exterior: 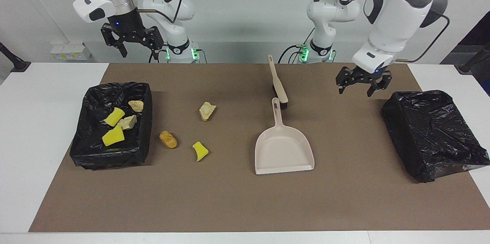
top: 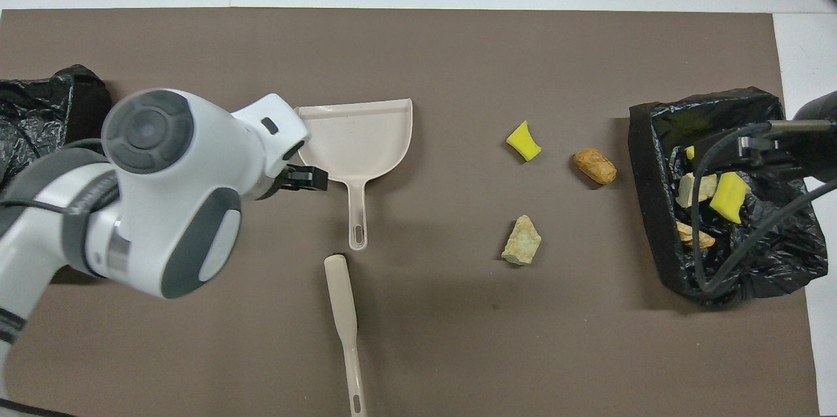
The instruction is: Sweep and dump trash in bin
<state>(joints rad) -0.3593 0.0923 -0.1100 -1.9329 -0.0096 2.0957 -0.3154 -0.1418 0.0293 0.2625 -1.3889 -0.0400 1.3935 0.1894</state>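
Note:
Three pieces of trash lie on the brown mat: a pale beige chunk [exterior: 207, 111] [top: 522, 249], a golden-brown lump [exterior: 168, 139] [top: 595, 166] and a yellow sponge scrap [exterior: 200, 151] [top: 524, 141]. Beside them, at the right arm's end, the black-lined bin [exterior: 143, 133] [top: 647, 208] holds several more scraps. The beige dustpan [exterior: 283, 148] [top: 356, 136] and the hand brush [exterior: 278, 81] [top: 344, 312] lie mid-table, untouched. My left gripper [exterior: 355, 91] hangs open and empty over the mat, beside the brush. High above the bin, my right gripper [exterior: 132, 43] is open and empty.
A second black-lined bin [exterior: 432, 133] [top: 39, 103] sits at the left arm's end with nothing visible in it. The brush lies nearer to the robots than the dustpan, almost touching its handle tip. In the overhead view my left arm covers part of the mat beside the dustpan.

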